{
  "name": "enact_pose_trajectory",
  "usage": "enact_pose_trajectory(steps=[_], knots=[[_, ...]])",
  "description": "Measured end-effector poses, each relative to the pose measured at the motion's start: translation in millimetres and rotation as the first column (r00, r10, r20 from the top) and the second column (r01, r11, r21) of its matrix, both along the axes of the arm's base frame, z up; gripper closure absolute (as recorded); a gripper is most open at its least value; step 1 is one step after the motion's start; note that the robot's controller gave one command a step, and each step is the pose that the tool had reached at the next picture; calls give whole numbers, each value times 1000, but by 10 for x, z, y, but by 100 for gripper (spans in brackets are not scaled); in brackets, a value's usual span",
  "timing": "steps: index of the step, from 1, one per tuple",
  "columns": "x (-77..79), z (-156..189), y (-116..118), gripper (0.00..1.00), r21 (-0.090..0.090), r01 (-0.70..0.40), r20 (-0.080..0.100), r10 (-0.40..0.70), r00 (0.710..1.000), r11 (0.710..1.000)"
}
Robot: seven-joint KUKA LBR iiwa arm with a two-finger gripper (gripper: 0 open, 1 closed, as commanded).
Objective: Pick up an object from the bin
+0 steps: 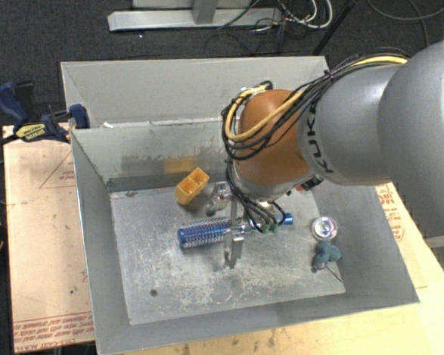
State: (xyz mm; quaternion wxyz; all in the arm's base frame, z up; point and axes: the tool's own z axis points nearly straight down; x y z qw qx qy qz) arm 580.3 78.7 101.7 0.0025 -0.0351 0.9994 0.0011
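Nearest the front wall of the bin [254, 315], well to the right of the blue ribbed cylinder [202, 234] and a little nearer than it, lies a small grey-blue figure [326, 256] (its shape is hard to make out). Just behind the figure, also well right of the cylinder, sits a shiny silver disc [323, 227].

The cylinder lies lengthwise on the middle of the bin floor. The end effector [226, 226] is down at the cylinder's right end, spread wide. One finger is on the near side of the cylinder, the other on the far side, so the end sits between them. I cannot tell whether either finger touches it.

Behind the cylinder, close to the back wall, rests a small yellow block [192, 186]. Above the cylinder's right end hangs the orange-covered wrist [269, 143].
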Motion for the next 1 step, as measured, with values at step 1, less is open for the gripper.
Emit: enact_pose_trajectory(steps=[1], knots=[[-69, 205, -32, 0, 0, 82, -2, -82, 997, 997]])
